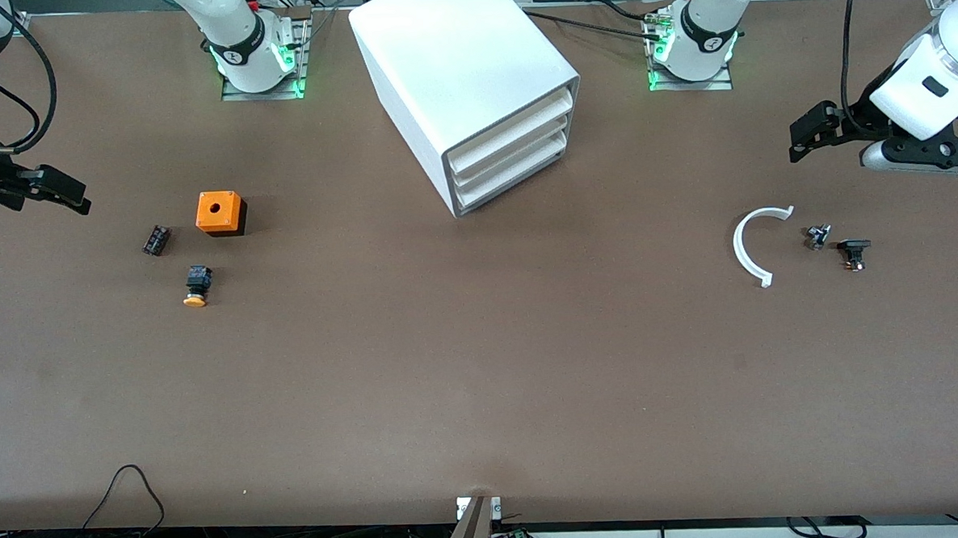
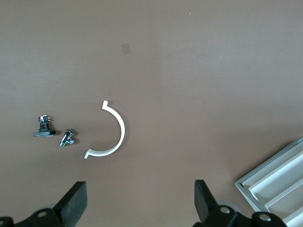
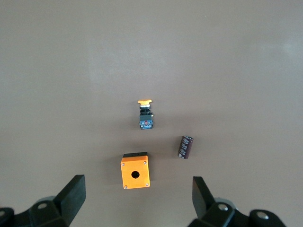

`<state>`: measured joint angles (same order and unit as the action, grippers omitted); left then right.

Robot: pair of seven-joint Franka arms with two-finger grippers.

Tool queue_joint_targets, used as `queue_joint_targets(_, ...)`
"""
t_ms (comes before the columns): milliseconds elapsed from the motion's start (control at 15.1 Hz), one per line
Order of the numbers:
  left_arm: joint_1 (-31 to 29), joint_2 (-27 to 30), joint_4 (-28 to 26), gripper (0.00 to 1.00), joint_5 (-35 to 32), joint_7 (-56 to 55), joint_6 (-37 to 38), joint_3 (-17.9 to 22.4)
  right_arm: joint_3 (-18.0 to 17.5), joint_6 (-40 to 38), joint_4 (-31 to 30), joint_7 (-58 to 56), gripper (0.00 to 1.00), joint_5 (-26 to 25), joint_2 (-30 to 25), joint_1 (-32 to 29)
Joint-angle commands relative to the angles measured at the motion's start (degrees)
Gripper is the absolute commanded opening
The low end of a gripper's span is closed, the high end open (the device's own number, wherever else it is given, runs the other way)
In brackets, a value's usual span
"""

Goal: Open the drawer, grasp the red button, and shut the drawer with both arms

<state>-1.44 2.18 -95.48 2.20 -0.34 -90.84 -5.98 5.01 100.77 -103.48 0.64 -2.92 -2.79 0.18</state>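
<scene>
The white cabinet (image 1: 471, 83) stands at the table's middle, close to the arms' bases. Its lowest drawer (image 1: 515, 178) is shut, flush with the two above it. A corner of the cabinet shows in the left wrist view (image 2: 279, 189). The red-capped button is hidden. My left gripper (image 1: 805, 135) hangs open and empty above the left arm's end of the table; in its wrist view (image 2: 140, 203) it is over bare table. My right gripper (image 1: 59, 193) hangs open and empty above the right arm's end; in its wrist view (image 3: 138, 201) it is close to the orange cube.
Toward the right arm's end lie an orange cube with a hole (image 1: 219, 211) (image 3: 135, 171), an orange-capped button (image 1: 197, 285) (image 3: 145, 116) and a small dark part (image 1: 157, 239) (image 3: 185, 146). Toward the left arm's end lie a white arc (image 1: 753, 245) (image 2: 116, 132) and two small metal parts (image 1: 819, 236) (image 1: 854, 253).
</scene>
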Motion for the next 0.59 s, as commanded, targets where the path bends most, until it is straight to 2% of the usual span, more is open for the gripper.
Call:
queue_joint_targets(0,0.0,-0.6,1.9,1.00,-0.9,0.8,1.5,-0.3,-0.1,0.3,-1.1,-0.8,1.00,0.3,-1.0,0.0)
queue_joint_targets(529,0.0,-0.7,2.0,1.00,-0.6,0.8,1.5,0.1,-0.1,0.3,-1.0,-1.7,1.00,0.3,-1.0,-0.1)
